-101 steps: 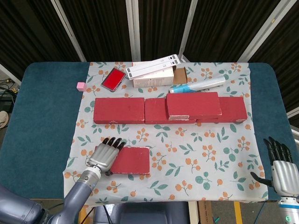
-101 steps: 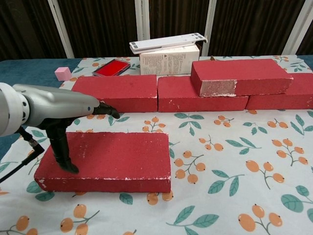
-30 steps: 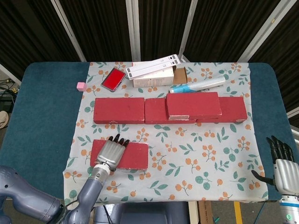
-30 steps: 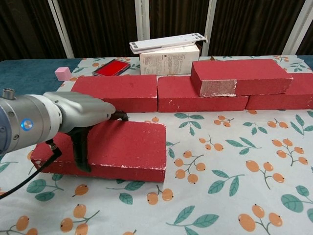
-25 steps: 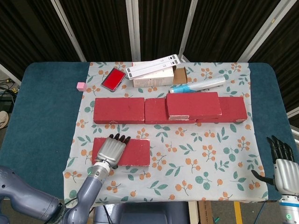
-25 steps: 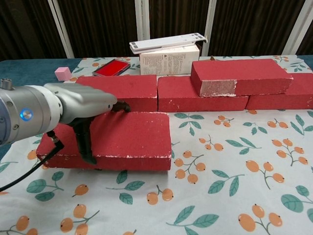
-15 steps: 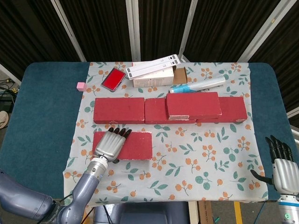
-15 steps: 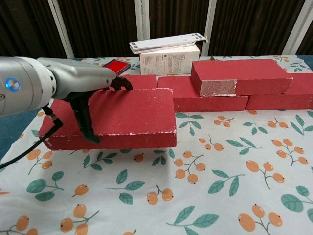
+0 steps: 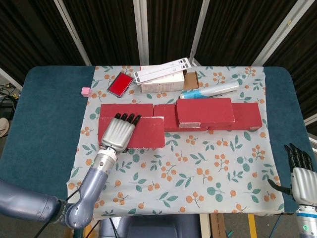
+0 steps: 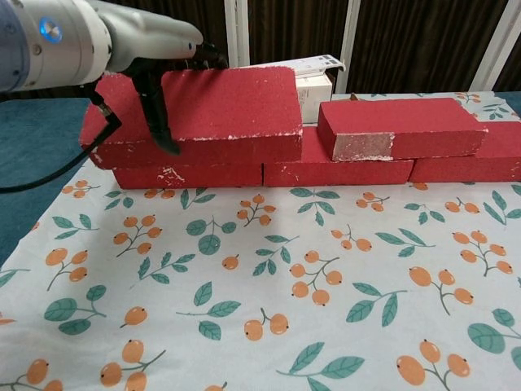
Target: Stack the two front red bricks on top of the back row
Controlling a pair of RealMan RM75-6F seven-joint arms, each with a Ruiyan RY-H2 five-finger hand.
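My left hand (image 9: 118, 133) grips a red brick (image 9: 147, 132) from above and holds it in the air, just over the left brick of the back row (image 9: 110, 109). In the chest view the held brick (image 10: 228, 110) hangs above that back brick (image 10: 189, 175), with my left hand (image 10: 142, 41) on its left part. The back row runs on with a middle brick (image 10: 334, 172) and a right brick (image 10: 480, 163). Another red brick (image 9: 205, 111) lies on top of the row's right half. My right hand (image 9: 301, 179) hovers open above the table's front right corner.
Behind the row lie a red case (image 9: 120, 84), a white box (image 9: 161, 87) with a white bar (image 9: 162, 71) on it, a blue-and-white tube (image 9: 210, 90) and a small pink cube (image 9: 85, 91). The floral cloth (image 9: 208, 168) covers the table's middle.
My left hand has lifted the front brick off the cloth and carried it back and up, from in front of the row to just above its left brick. My right hand has stayed put.
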